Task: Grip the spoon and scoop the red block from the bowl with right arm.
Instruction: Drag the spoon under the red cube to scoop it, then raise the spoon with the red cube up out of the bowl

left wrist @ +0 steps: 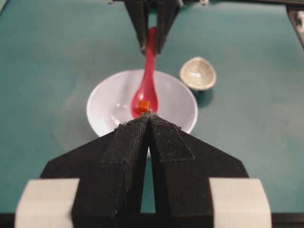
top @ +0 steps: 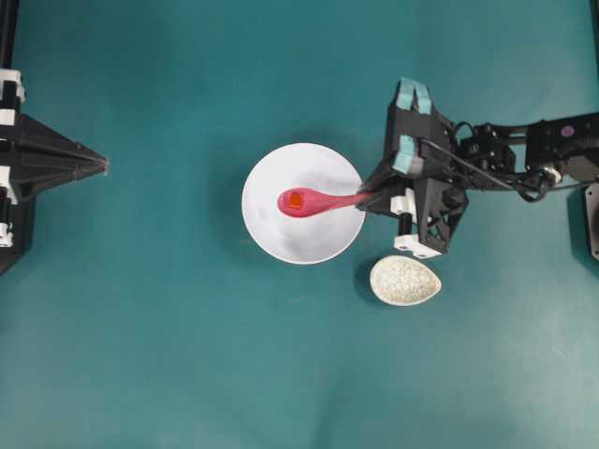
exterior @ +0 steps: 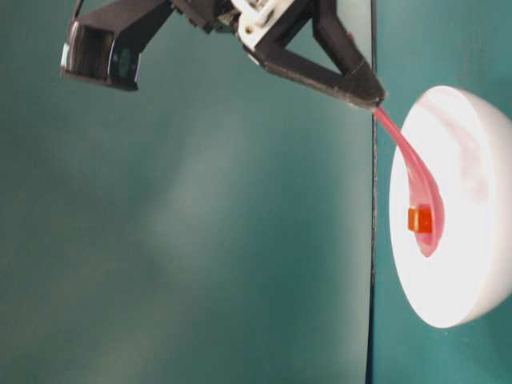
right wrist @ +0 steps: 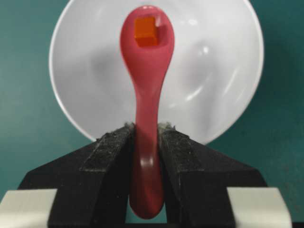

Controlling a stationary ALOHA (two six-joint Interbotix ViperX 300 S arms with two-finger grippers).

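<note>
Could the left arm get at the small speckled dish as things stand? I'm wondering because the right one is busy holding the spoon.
Probably not easily: the left gripper sits shut at the far left, and the bowl lies between it and the speckled dish, beside the right gripper.

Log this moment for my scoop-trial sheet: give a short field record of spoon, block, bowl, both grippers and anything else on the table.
spoon: pink, handle clamped in right gripper, scoop over the bowl
red block: sitting in the spoon's scoop
bowl: white, round, on the teal table
left gripper: shut, holding nothing, apart from the bowl
speckled dish: beside the bowl, on the right arm's side, nothing visible in it
</note>
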